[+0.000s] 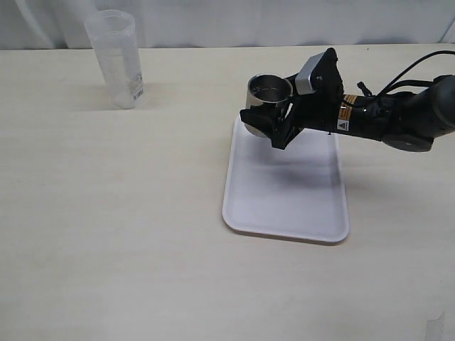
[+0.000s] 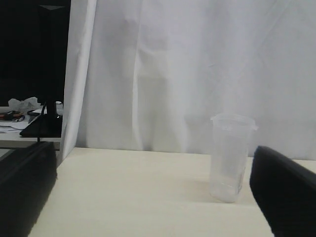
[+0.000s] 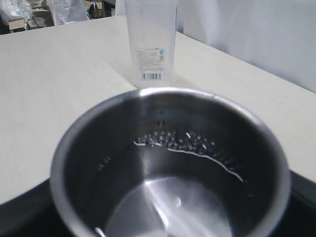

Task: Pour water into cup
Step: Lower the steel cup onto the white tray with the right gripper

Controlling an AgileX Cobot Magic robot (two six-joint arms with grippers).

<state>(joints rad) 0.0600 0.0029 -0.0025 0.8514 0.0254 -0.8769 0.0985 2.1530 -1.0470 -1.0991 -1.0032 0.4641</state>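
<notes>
Cup (image 3: 168,163), grasped upright by your right fingers (image 1: 264,119) over the tray's (image 1: 284,192) far edge, has already been poured out; next lower it onto the tray and open your right fingers.

No wording is legible. The clear tumbler (image 3: 150,29), beyond the right hand (image 1: 268,122), carries a small white barcode label (image 3: 149,63); behind that hand, the arm (image 1: 398,117) bears an orange warning-triangle sticker (image 1: 344,117).

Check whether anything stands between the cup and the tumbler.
Nothing visible does. The cup sits in the right gripper at the tray corner nearest the tumbler. Only table surface lies between them.
</notes>
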